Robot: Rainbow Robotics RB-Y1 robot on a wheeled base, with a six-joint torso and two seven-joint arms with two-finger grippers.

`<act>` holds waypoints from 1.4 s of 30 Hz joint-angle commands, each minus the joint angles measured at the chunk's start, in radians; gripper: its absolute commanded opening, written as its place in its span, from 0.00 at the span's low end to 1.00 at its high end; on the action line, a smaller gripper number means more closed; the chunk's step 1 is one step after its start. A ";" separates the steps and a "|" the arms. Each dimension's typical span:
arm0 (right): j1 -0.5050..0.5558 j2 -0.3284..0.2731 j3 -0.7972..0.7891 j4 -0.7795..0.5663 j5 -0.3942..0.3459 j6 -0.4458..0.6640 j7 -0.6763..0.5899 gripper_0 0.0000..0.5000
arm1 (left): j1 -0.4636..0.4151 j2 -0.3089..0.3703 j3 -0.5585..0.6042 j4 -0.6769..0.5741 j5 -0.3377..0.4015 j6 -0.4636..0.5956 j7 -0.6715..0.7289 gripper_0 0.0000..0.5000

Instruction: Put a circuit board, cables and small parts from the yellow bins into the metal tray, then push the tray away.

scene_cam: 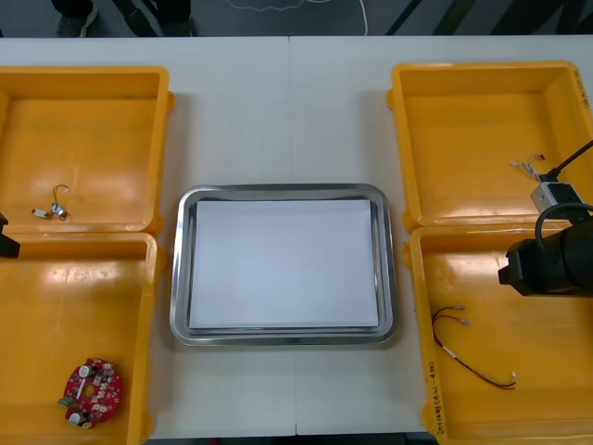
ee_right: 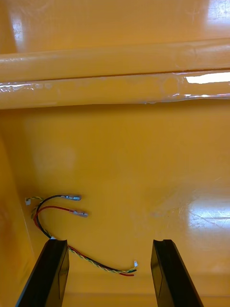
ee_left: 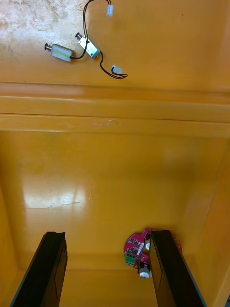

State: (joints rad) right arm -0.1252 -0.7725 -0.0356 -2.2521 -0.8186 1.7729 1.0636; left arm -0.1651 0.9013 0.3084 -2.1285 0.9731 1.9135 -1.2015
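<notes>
left gripper (ee_left: 107, 235): fingers spread wide with nothing in them, hanging over the near left yellow bin (scene_cam: 56, 297)

right gripper (ee_right: 109, 244): same deal, spread apart and empty, low over the near right yellow bin (scene_cam: 547, 371)

circuit board (scene_cam: 94, 392): round red one, flat on the floor of the near left yellow bin, close to its near edge. From the left wrist, one finger partly covers it.

red and yellow cable (scene_cam: 473, 352): loose on the floor of the near right yellow bin, toward the edge facing the tray. One end lies well below the right fingers, not touching them.

small metal parts (scene_cam: 54, 209): far left yellow bin (scene_cam: 93, 139), by its near edge, black wires attached

metal tray (scene_cam: 178, 278): middle of the table (scene_cam: 287, 102) between the bins, white inside, nothing in it yet
</notes>
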 commanded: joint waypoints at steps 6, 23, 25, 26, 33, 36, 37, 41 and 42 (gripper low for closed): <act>0.013 -0.030 -0.032 -0.007 -0.008 -0.001 0.003 1.00 | 0.013 -0.007 0.032 -0.025 -0.008 0.006 -0.063 1.00; 0.013 -0.030 -0.032 -0.007 -0.008 -0.001 0.003 1.00 | 0.013 -0.007 0.032 -0.025 -0.008 0.006 -0.063 1.00; 0.013 -0.030 -0.032 -0.007 -0.008 -0.001 0.003 1.00 | 0.013 -0.007 0.032 -0.025 -0.008 0.006 -0.063 1.00; 0.013 -0.030 -0.032 -0.007 -0.008 -0.001 0.003 1.00 | 0.013 -0.007 0.032 -0.025 -0.008 0.006 -0.063 1.00; 0.013 -0.030 -0.032 -0.007 -0.008 -0.001 0.003 1.00 | 0.013 -0.007 0.032 -0.025 -0.008 0.006 -0.063 1.00; 0.013 -0.030 -0.032 -0.007 -0.008 -0.001 0.003 1.00 | 0.013 -0.007 0.032 -0.025 -0.008 0.006 -0.063 1.00; 0.013 -0.030 -0.032 -0.007 -0.008 -0.001 0.003 1.00 | 0.013 -0.007 0.032 -0.025 -0.008 0.006 -0.063 1.00; 0.013 -0.030 -0.032 -0.007 -0.008 -0.001 0.003 1.00 | 0.013 -0.007 0.032 -0.025 -0.008 0.006 -0.063 1.00; 0.013 -0.030 -0.032 -0.007 -0.008 -0.001 0.003 1.00 | 0.013 -0.007 0.032 -0.025 -0.008 0.006 -0.063 1.00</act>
State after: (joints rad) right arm -0.1252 -0.7725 -0.0356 -2.2521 -0.8186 1.7729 1.0636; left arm -0.1651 0.9013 0.3084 -2.1285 0.9731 1.9135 -1.2015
